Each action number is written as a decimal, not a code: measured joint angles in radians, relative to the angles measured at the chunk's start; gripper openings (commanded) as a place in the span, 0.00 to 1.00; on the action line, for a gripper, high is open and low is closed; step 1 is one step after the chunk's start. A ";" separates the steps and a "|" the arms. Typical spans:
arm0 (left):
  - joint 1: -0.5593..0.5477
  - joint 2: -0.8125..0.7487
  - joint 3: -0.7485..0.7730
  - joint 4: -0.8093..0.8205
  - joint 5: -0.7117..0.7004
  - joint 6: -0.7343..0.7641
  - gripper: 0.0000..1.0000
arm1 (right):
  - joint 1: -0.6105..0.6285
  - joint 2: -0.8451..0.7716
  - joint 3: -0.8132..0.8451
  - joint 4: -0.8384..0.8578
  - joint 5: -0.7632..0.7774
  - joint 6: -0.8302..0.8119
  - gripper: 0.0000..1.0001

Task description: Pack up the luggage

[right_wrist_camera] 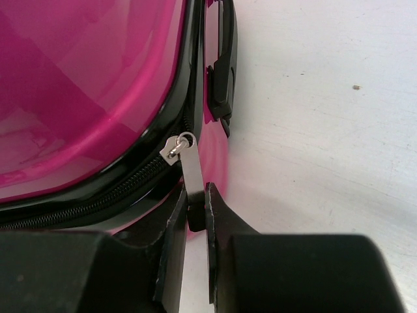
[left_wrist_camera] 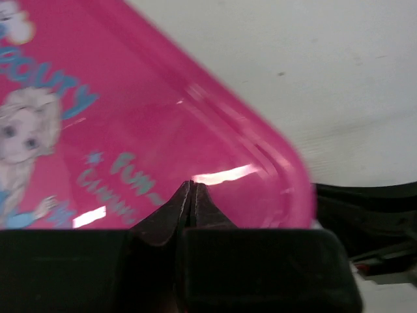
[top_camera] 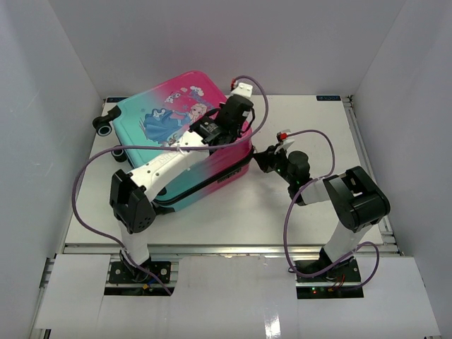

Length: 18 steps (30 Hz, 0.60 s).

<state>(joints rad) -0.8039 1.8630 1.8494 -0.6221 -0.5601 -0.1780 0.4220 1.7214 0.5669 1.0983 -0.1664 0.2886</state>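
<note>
The luggage [top_camera: 166,134], a pink-to-teal hard-shell suitcase with a cartoon princess on its lid, lies flat on the table with its lid up. My left gripper [top_camera: 215,135] is shut and empty, its tips moving above the pink lid [left_wrist_camera: 163,130] near the right corner. My right gripper [top_camera: 260,159] is at the suitcase's right corner, shut on the silver zipper pull [right_wrist_camera: 191,171], which hangs from the slider on the black zipper track [right_wrist_camera: 98,202]. A black side handle [right_wrist_camera: 223,72] shows beyond the pull.
White walls close in the table on three sides. The suitcase's black wheels [top_camera: 103,126] point to the far left. Purple cables loop over both arms. Bare white tabletop [top_camera: 332,134] lies to the right of the suitcase.
</note>
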 measured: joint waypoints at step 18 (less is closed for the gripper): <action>0.778 -0.858 -0.494 -0.198 -0.024 -0.297 0.32 | -0.004 0.000 -0.008 0.010 -0.003 0.065 0.08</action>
<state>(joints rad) -0.0263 1.0046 1.3555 -0.8199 -0.5844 -0.4751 0.4185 1.7214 0.5587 1.1088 -0.1692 0.3534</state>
